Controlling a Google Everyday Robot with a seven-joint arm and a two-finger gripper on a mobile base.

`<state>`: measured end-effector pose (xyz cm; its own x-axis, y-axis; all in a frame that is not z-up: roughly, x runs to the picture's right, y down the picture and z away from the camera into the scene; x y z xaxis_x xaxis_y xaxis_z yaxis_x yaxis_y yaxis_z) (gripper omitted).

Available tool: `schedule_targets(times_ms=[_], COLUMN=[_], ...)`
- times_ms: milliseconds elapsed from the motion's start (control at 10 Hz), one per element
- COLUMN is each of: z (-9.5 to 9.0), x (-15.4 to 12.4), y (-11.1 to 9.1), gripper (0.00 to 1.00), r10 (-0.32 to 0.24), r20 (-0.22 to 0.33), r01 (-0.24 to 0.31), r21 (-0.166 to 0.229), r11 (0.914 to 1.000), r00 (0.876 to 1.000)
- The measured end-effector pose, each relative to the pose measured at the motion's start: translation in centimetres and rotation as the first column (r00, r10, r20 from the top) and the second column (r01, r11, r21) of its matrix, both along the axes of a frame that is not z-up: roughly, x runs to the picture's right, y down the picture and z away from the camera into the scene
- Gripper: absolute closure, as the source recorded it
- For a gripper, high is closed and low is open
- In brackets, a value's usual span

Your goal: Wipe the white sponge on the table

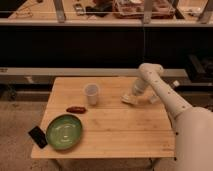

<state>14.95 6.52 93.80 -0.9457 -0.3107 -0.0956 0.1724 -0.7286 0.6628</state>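
Light-wood table (125,135) in front of a dark shelving bench (75,50), with tiled floor around it. From my console I see the white arm (162,92) reach in from the lower right and bend down over the far right part of the tabletop. The gripper (132,96) points down at the wood, its fingers pressed together on the white sponge (128,99). The sponge lies directly under the gripper tip and touches the table surface. A translucent white cup (91,94) stands upright to the gripper's left in my view, apart from it. A small red object (76,109) lies past the cup, further left and nearer to me than the gripper. A green plate (64,132) sits well away from the gripper at the near left of the table. A black phone (38,136) lies just beside the plate, at the table's near left corner, farthest from the gripper.
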Motion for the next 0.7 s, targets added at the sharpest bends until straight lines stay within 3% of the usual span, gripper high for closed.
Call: schedule_targets(times_ms=[100, 300, 500, 700], z=[-0.1, -1.3, -4.1, -7.0], x=[-1.9, -5.8, -8.4, -8.3], y=[0.3, 1.7, 4.7, 7.8], gripper=[1.00, 1.00, 1.00, 1.00], r10=[-0.043, -0.150, -0.231, -0.249], r20=[0.025, 0.092, 0.164, 0.190], r01=[0.043, 0.148, 0.227, 0.242], r21=[0.003, 0.026, 0.046, 0.057], r11=[0.9991, 0.9886, 0.9728, 0.9686], r00=[0.999, 0.984, 0.959, 0.950])
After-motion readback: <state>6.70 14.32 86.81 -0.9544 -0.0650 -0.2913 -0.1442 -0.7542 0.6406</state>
